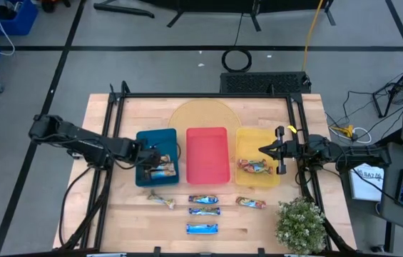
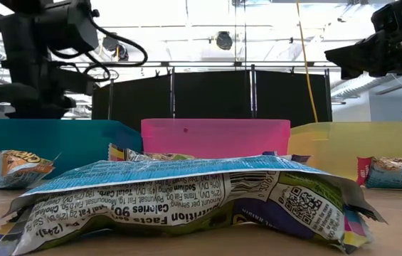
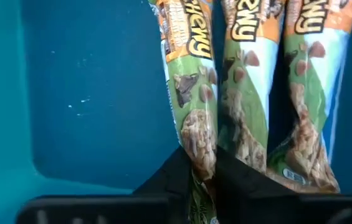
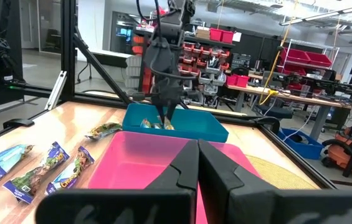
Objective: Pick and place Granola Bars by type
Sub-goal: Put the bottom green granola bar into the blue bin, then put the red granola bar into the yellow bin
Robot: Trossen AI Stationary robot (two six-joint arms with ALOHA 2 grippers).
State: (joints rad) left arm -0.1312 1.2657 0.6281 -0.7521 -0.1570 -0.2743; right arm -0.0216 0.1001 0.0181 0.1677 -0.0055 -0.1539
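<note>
1. Your left gripper (image 1: 160, 163) was clamped on one end of a granola bar (image 3: 194, 106) inside the blue tray (image 1: 144, 139), two like bars beside it, long axes parallel.
2. Right of that tray, the yellow tray (image 1: 272, 135) held some bars; the red tray (image 1: 208, 135) looked bare.
3. Five bars (image 1: 205, 200) lay in front, unsorted.
4. Your right gripper (image 1: 262, 150), jaws together, waited over the yellow tray.

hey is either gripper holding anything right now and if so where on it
The left gripper, down in the blue tray, pinches a tan-gold granola bar by one end. The right gripper is shut and empty.
</note>
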